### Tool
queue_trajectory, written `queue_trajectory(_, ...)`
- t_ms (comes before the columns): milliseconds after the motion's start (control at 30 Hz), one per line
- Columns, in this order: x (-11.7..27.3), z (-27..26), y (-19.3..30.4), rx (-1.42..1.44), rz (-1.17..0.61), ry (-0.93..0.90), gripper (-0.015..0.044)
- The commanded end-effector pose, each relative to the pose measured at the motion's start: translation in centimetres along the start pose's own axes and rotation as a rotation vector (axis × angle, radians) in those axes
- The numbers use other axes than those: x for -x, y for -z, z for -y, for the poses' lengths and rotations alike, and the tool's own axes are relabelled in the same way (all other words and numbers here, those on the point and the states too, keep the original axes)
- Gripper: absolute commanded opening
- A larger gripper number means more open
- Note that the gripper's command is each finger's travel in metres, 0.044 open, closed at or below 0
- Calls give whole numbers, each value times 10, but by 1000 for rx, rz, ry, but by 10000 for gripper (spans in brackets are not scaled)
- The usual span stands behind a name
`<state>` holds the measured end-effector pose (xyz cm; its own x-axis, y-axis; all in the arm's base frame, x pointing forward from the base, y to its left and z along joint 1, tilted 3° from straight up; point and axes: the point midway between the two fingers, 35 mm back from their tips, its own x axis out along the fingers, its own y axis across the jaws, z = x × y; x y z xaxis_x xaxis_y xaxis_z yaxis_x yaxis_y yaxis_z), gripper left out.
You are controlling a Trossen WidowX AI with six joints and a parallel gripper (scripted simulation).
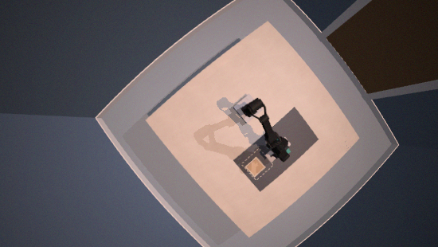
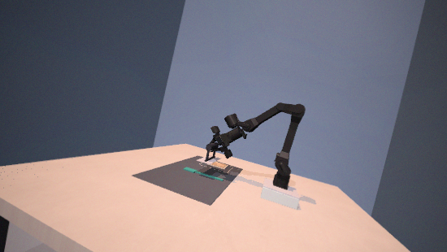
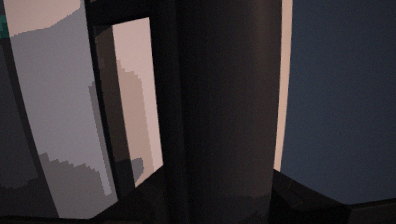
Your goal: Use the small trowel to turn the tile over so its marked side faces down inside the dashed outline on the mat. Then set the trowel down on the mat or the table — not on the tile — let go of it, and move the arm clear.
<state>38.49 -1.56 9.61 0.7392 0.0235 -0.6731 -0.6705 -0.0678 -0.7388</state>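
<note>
The tile (image 1: pixel 255 167) (image 2: pixel 219 165) lay flat on the mat (image 1: pixel 296 131) (image 2: pixel 179 184), apparently inside the dashed outline (image 1: pixel 256 179) (image 2: pixel 230 169), though which face was down could not be determined. Beside it, the claw (image 1: pixel 273 156) (image 2: pixel 210 158) (image 3: pixel 210 164) was clenched on the trowel (image 1: pixel 270 158) (image 2: pixel 206 160) (image 3: pixel 55 100), presumably to keep the blade controlled near the tile. The teal strip (image 1: pixel 288 150) (image 2: pixel 188 169) (image 3: pixel 4 27) lay apart from the tile, its purpose unconfirmed; setting down and releasing the trowel remained outstanding.
</note>
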Motion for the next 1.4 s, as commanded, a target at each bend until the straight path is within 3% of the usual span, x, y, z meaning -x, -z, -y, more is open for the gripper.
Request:
queue_trajectory(0,12,16,-12,-1,-3,36,0)
queue_trajectory(1367,17,20,-22,-2,-2,38,0)
